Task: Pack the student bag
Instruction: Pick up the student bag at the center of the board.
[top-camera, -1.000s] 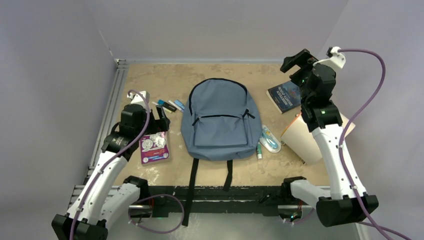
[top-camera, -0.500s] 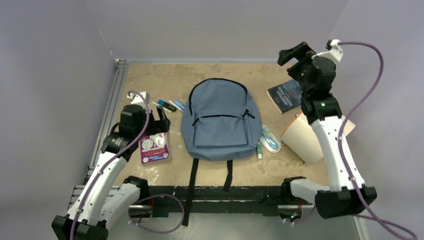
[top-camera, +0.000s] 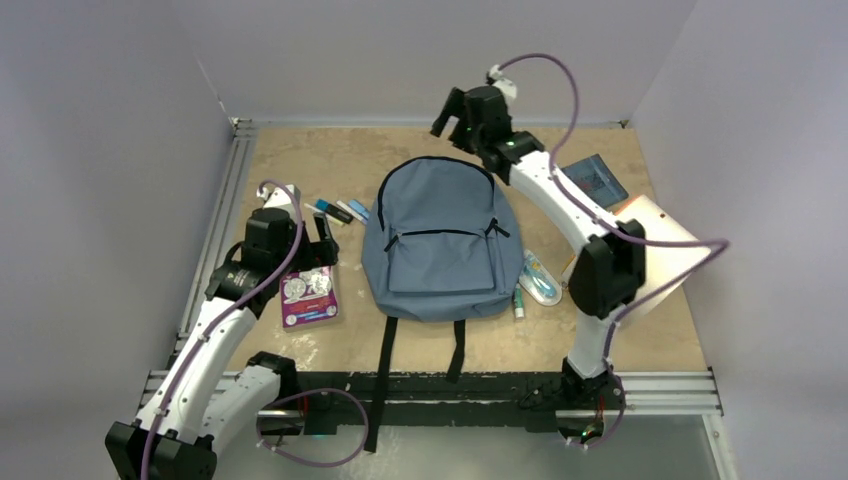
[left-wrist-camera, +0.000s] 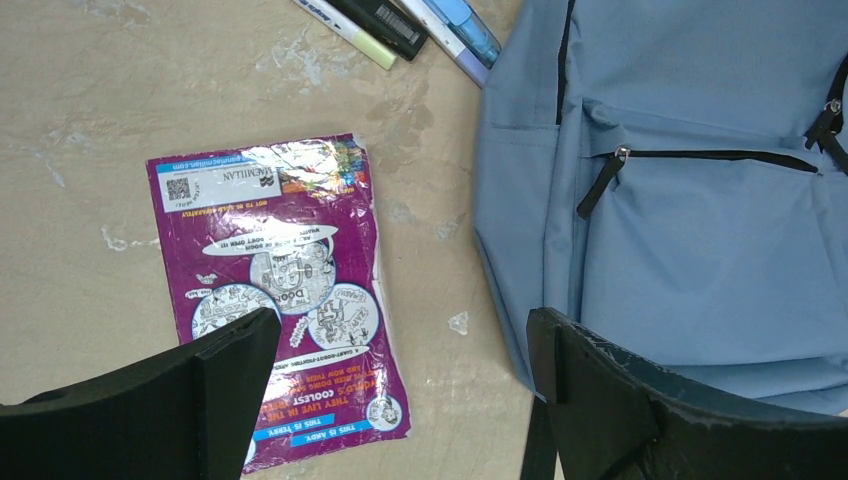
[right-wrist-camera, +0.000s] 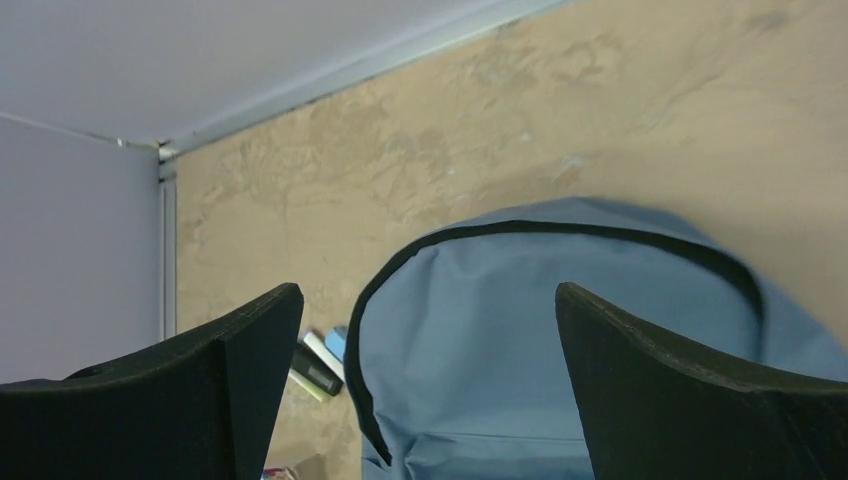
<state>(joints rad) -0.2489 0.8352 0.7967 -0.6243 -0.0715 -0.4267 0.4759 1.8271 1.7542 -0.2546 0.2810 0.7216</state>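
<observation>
one student bag (top-camera: 440, 240), slate-blue, flat on its back in the middle of the table (top-camera: 300, 150), top toward the far wall, front pocket zipped shut, two black straps (top-camera: 385, 370) trailing to the near edge. two arms, two grippers. left gripper (left-wrist-camera: 400, 350) above the strip of table between the bag's left side and one purple booklet (left-wrist-camera: 290, 300), fingers spread wide, nothing between them. right gripper (right-wrist-camera: 430, 310) stretched out over the bag's top edge, fingers also wide apart and empty, clear of the fabric. left of the bag's top, one short row of pens and markers (top-camera: 338, 210), four as far as can be told, lying side by side. right of the bag: one small packet with something blue inside (top-camera: 540, 278) just beside its edge, one green-tipped stick (top-camera: 519, 300) next to that, one dark blue book (top-camera: 595, 180) farther back, one beige cylinder (top-camera: 655, 250) partly under the right arm.
</observation>
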